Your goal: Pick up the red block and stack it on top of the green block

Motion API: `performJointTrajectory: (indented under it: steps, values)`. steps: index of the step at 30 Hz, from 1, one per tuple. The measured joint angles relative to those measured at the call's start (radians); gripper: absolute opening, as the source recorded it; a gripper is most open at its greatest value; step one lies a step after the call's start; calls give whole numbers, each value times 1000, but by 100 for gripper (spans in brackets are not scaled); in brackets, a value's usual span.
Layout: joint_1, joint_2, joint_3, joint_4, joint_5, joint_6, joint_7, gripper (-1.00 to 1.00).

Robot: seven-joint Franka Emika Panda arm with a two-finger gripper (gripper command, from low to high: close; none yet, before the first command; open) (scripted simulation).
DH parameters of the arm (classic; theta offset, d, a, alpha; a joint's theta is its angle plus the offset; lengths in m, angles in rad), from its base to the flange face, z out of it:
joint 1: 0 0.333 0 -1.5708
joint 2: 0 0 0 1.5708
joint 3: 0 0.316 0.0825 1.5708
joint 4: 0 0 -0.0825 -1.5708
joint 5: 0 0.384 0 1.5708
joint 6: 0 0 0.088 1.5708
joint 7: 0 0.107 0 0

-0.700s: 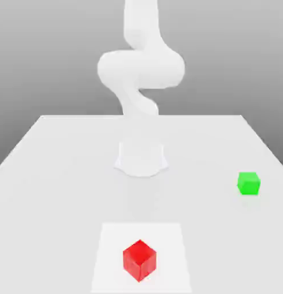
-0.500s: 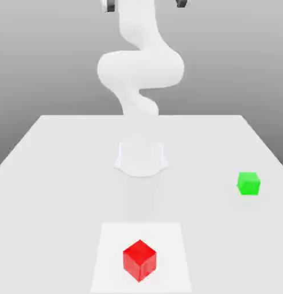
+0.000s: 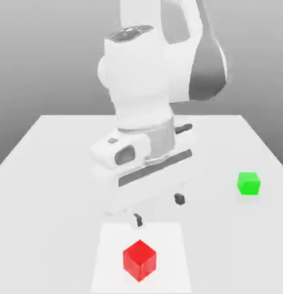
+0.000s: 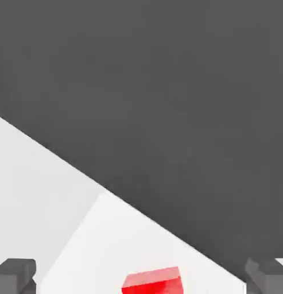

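Observation:
The red block is a small glossy cube resting on a pale square patch near the table's front edge, and the red block also appears in the hand view between the two dark fingertips. My gripper hangs just above and behind it, open, with nothing between its fingers. One fingertip and the other are spread well apart. The green block sits on the table at the exterior view's right, far from the gripper.
The white table spreads wide around both blocks. A brighter square patch lies under the red block. The arm's bulky white body rises over the table's middle.
The arm has swung down and forward: the hand, out of view before, now hovers low over the table just behind the red block. Neither block has moved.

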Motion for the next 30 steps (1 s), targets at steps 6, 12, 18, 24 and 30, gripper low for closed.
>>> performJointTrajectory:
  steps: [6, 12, 18, 24, 30]
  values:
    - [-5, 145, -14, -35, -96, 116, -41, 0]
    - [-77, 294, 78, -13, 3, 234, -118, -100]
    - [-83, 303, 86, -11, 9, 240, -122, -100]
    - [-35, 178, 18, -31, -89, 142, -50, -100]
    - [45, 68, 84, -82, -123, 63, -53, -100]
